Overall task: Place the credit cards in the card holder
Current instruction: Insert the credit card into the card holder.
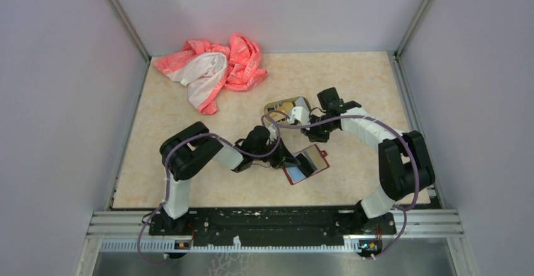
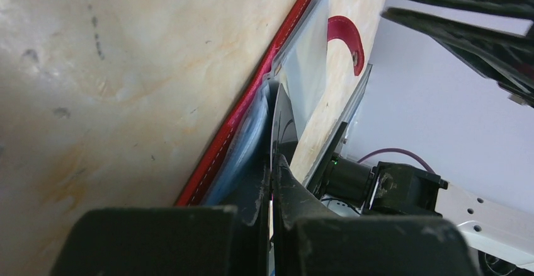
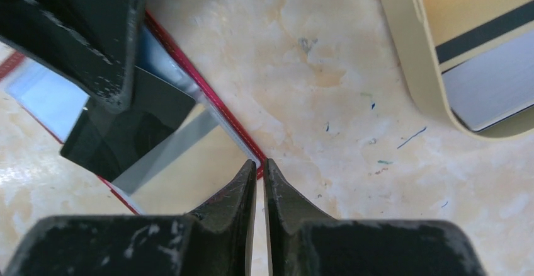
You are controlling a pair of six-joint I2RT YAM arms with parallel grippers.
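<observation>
**2 arms meet at the open card holder [image 1: 306, 164] on the table [image 1: 352, 80]**

Top view: the left gripper [image 1: 280, 157] is at the holder's left edge, the right gripper [image 1: 315, 137] at its far corner and the tan tray [image 1: 286, 107] beyond it. Left wrist: jaws pinch a dark card [image 2: 283, 131] against the holder's inner pocket. Right wrist: jaws closed, empty, tips at the holder's corner. A yellow card [image 3: 466, 11] and a grey card [image 3: 491, 87] lie in the tray.
</observation>
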